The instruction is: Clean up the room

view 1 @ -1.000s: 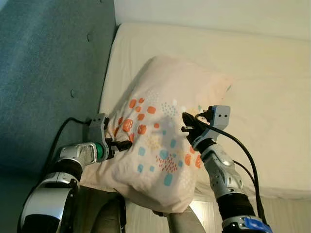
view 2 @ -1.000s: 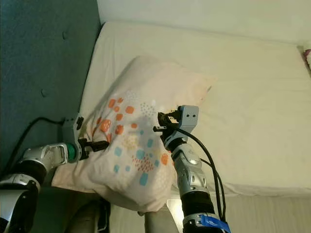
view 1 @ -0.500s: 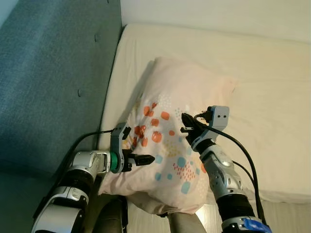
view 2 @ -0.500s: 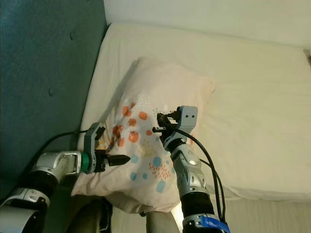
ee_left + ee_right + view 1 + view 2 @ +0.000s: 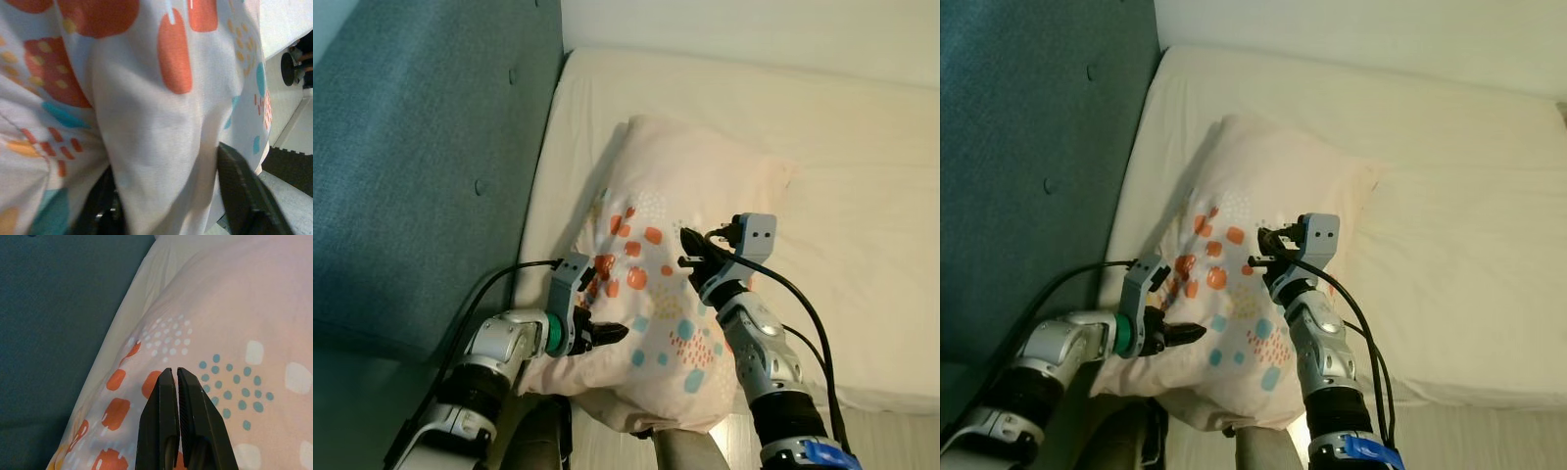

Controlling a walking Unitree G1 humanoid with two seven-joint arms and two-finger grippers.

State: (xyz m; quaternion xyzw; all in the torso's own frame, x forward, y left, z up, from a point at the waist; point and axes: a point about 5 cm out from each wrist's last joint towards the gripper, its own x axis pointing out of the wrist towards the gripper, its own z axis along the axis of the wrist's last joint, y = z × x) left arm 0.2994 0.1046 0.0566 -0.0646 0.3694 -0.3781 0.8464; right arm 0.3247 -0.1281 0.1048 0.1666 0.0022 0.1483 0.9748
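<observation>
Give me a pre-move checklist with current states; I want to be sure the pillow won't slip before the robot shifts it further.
1. Left gripper pinching a fold of the pillow: ok.
2. Right gripper gripping fabric: not ok, fingers shut, nothing between them.
3. Pillow resting on the mattress: ok, near end overhangs.
4. Headboard clearance: ok.
5. Grip firmness: cannot tell.

pale pillow [image 5: 675,225] with orange and teal spots, slumped over mattress edge
</observation>
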